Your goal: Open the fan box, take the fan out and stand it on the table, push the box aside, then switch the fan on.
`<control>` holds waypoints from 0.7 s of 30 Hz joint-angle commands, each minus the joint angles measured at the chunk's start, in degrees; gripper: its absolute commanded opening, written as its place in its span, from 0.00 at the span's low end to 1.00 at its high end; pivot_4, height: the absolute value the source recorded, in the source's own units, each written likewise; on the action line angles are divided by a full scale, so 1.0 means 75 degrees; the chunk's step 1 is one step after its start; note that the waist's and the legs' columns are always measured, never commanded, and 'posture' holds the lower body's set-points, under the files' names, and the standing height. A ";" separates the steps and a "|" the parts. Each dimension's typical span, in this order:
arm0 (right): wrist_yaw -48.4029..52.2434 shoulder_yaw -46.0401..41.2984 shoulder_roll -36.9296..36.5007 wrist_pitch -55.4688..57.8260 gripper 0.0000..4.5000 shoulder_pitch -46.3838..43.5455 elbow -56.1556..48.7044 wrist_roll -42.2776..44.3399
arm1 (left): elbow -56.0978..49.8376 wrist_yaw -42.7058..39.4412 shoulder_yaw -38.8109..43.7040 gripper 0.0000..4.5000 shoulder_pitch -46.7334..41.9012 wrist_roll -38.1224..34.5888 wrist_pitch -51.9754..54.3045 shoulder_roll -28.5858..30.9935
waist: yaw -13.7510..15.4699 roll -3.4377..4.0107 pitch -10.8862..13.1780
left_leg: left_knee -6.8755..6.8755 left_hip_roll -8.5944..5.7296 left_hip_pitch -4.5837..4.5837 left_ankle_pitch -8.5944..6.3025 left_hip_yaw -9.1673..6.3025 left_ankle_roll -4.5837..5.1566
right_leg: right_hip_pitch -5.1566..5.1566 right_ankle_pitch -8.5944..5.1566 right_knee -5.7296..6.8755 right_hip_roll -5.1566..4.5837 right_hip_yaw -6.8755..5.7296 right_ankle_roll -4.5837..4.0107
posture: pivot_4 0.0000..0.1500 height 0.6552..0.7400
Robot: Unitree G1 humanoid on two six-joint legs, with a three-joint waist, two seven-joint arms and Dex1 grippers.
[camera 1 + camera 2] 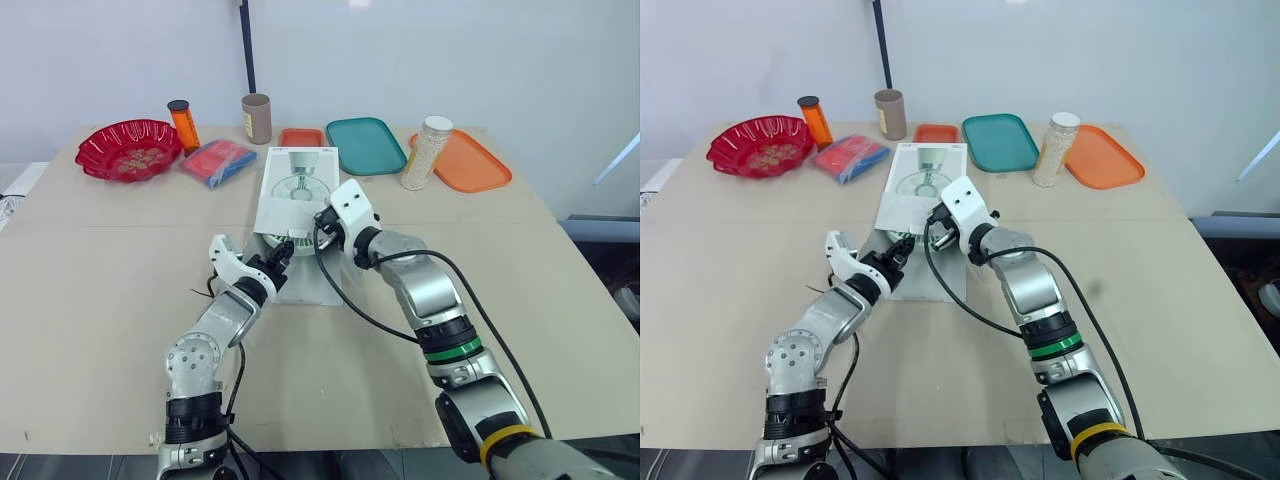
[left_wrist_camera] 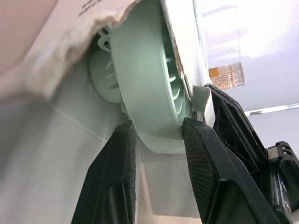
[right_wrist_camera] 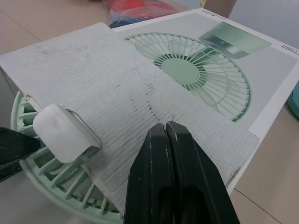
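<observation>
Mid-frame on worktop (image 1: 100,290): left gripper (image 2: 156,133) pinches green fan (image 2: 145,84) rim at fan box (image 1: 297,185) mouth; right gripper (image 3: 166,133), fingers pressed together, over flap (image 3: 107,79).

bright, even light falls from overhead, and a white glare spot sits at the top edge of the wall (image 1: 450,60). the worktop (image 1: 100,300) carries only faint, soft shadows beside the arms. close up, the fan (image 2: 145,93) rim and the left claw (image 2: 159,128) gripping it look soft, and the jar (image 2: 226,74) behind is blurred and washed out. the right claw (image 3: 166,128), fingers pressed together, shows a dull sheen.
</observation>
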 commanded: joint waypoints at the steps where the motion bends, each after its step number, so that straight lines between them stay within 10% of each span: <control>1: -0.0180 0.0182 0.0077 0.0567 0.00 0.0268 0.0194 -0.0167 | -0.0571 0.0624 0.0253 0.23 0.0513 -0.0381 -0.0135 -0.0190 | 0.0000 0.0000 0.0000 | 0.0000 0.0000 0.0001 0.0000 0.0001 0.0000 | 0.0000 0.0000 0.0000 0.0000 0.0001 0.0000 | 1.00 1.00; 21: -0.0302 0.0380 0.0039 0.0788 0.00 0.0505 -0.0168 -0.0214 | -0.1996 0.1723 -0.0232 0.23 0.1847 -0.2162 -0.0060 0.1186 | -0.0018 0.0002 -0.0011 | -0.0017 0.0002 0.0017 -0.0002 0.0013 0.0002 | 0.0000 -0.0004 0.0000 0.0003 0.0014 -0.0005 | 1.00 1.00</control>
